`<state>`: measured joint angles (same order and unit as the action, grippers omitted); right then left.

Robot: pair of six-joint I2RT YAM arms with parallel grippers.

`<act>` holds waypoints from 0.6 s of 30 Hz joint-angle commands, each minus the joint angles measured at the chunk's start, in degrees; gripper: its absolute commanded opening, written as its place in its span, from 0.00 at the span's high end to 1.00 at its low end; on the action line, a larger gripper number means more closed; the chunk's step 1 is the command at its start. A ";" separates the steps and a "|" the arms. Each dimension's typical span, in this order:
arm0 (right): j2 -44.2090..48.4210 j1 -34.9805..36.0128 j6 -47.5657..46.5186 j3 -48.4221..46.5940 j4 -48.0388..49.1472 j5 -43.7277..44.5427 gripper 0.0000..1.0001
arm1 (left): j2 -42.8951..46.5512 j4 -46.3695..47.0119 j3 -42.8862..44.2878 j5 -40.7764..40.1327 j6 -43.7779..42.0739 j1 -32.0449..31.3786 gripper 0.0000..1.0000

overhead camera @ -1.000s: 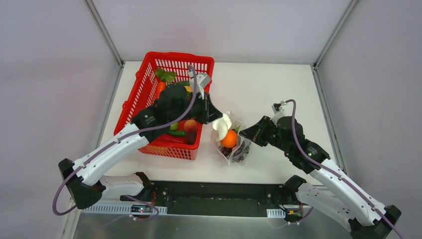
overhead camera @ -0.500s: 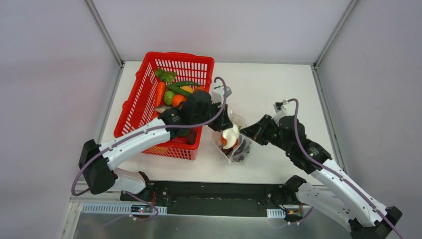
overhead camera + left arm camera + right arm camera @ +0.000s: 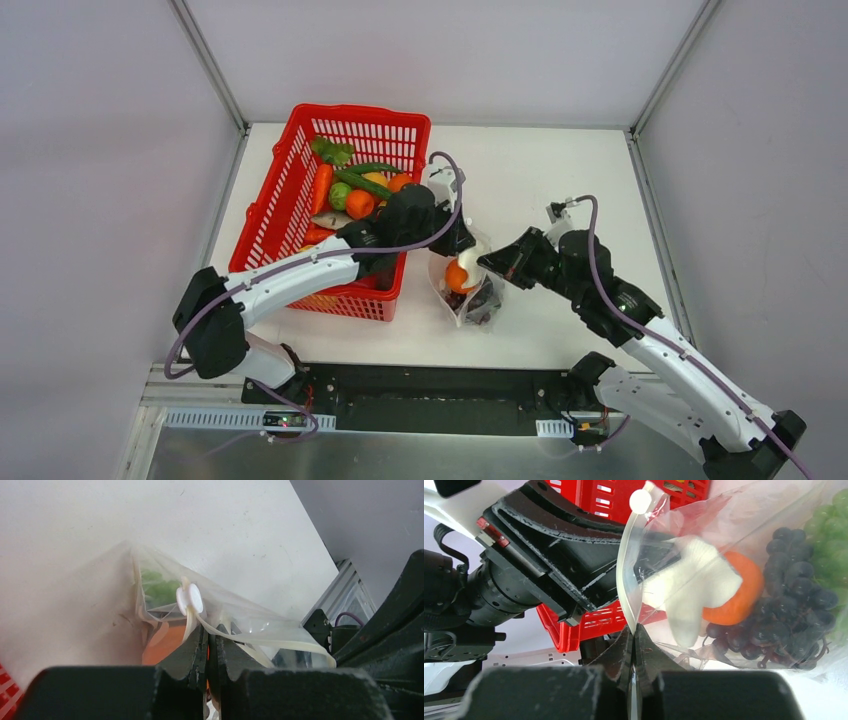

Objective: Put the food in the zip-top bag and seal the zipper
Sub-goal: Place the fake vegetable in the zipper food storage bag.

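Note:
The clear zip-top bag [image 3: 478, 300] lies on the table right of the basket with its mouth held open. Inside are an orange ball [image 3: 457, 277], white garlic [image 3: 689, 587], dark purple grapes [image 3: 784, 615] and green pieces [image 3: 831, 525]. My left gripper [image 3: 468, 243] holds the garlic in the bag's mouth; in the left wrist view the rim strip [image 3: 192, 617] runs past its jaws [image 3: 207, 632]. My right gripper [image 3: 487, 262] is shut on the bag's rim, which the right wrist view [image 3: 634, 627] shows pinched.
A red mesh basket [image 3: 300, 150] stands left of the bag and holds a carrot [image 3: 320, 188], an orange fruit [image 3: 358, 203] and green vegetables [image 3: 362, 178]. The left arm reaches over the basket's right wall. Metal frame posts rise at the table's far corners.
My left gripper lowered the garlic into the bag's mouth. The garlic is still in the left jaws, by the orange ball. The left jaws are only starting to open.

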<state>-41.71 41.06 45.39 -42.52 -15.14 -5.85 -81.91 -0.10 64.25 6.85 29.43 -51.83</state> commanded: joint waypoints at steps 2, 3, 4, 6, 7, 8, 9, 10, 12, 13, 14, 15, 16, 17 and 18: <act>0.88 -0.25 1.34 -0.10 4.58 0.28 1.00 | -2.76 10.21 0.14 0.86 3.06 -0.66 0.91; 1.12 -0.25 1.35 0.03 4.57 0.67 1.00 | -3.29 10.34 0.04 0.57 3.06 -0.69 0.91; 1.35 -0.25 1.31 0.13 4.51 0.94 1.00 | -3.75 10.13 0.13 -0.10 3.23 -0.72 0.90; 2.00 -0.24 1.81 0.49 4.84 1.88 1.00 | -4.00 10.45 -0.53 -1.61 4.47 -0.80 0.85; 2.54 -0.27 2.21 0.86 5.26 2.32 1.00 | -3.92 11.37 -1.34 -2.04 5.14 -0.81 0.76; 2.91 -0.24 2.43 1.13 5.70 2.69 1.00 | -3.69 11.83 -1.76 -2.38 5.19 -0.79 0.65; 3.28 -0.16 2.69 1.31 5.95 3.06 1.00 | -3.39 11.27 -1.71 -2.84 4.64 -0.82 0.59; 3.64 -0.17 2.76 1.45 5.97 3.76 1.00 | -2.97 9.76 -1.31 -3.62 3.60 -0.79 0.53; 4.33 -0.25 2.78 1.69 5.64 6.31 1.00 | -1.78 6.52 -0.37 -4.37 1.93 -0.80 0.44; 4.61 -0.22 2.92 1.84 5.21 8.09 1.00 | -1.22 5.96 -0.07 -3.95 1.48 -0.80 0.41; 4.89 -0.23 3.10 1.97 4.77 9.09 1.00 | -0.71 4.95 0.55 -3.28 0.91 -0.79 0.38; 4.96 -0.27 3.20 2.09 4.48 9.61 1.00 | -0.29 3.45 1.57 -2.44 0.03 -0.81 0.37; 5.15 -0.28 3.25 2.29 4.44 9.89 1.00 | 0.17 1.79 2.57 -1.94 -0.82 -0.81 0.36; 5.27 -0.21 3.30 2.66 4.37 10.12 1.00 | 0.62 0.57 3.55 -1.62 -1.70 -0.81 0.36; 5.31 -0.21 3.30 3.13 4.41 10.53 1.00 | 1.07 -2.01 4.48 -1.41 -2.65 -0.78 0.36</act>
<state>-37.65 40.97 47.55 -40.32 -13.63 1.08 -85.27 3.60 63.68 5.08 31.27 -52.18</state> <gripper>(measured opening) 0.009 0.638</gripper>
